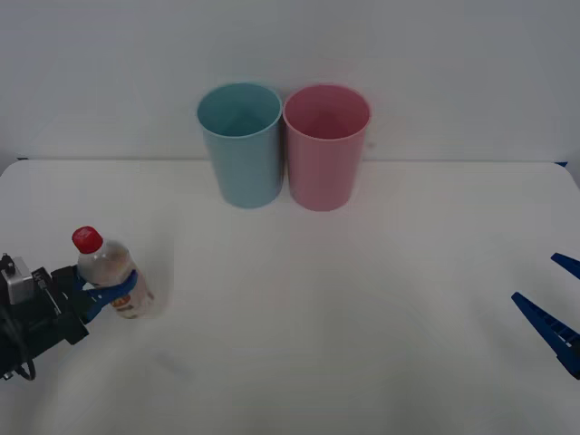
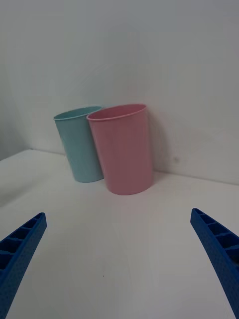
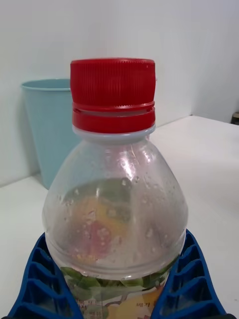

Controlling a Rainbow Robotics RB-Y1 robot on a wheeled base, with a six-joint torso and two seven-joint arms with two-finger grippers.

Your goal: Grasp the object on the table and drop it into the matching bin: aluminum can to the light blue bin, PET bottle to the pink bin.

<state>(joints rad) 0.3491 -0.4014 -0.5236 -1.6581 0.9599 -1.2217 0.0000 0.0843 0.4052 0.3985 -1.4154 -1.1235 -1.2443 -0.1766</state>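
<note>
Clamped around the PET bottle (image 1: 112, 272), the left gripper (image 1: 107, 292) sits near the left edge of the table (image 1: 362, 344), roughly midway between front and back. Its blue ribbed fingers (image 3: 35, 279) press against both sides of the clear body, just below the shoulder, and the bottle tilts a little, its red cap (image 1: 87, 239) leaning toward the left edge. Whether the base touches the tabletop or hangs above it, I cannot tell from where I stand (though the gripper leaves that part in view from the front). Up close, the left wrist view shows droplets inside the clear wall, a colourful label lower down, and the red cap (image 3: 112, 94) screwed on.

Over by the right edge, the right gripper (image 1: 555, 304) hangs idle with its fingers (image 2: 219, 254) spread wide, nothing between them.

Along the back edge, near the middle, stand the two bins. The light blue bin (image 1: 240, 145) is on the left and the pink bin (image 1: 325, 147) on the right, both upright, mouths open upward, their rims touching or very nearly so (I cannot make out a gap). Both are well apart from the bottle and from either gripper.
</note>
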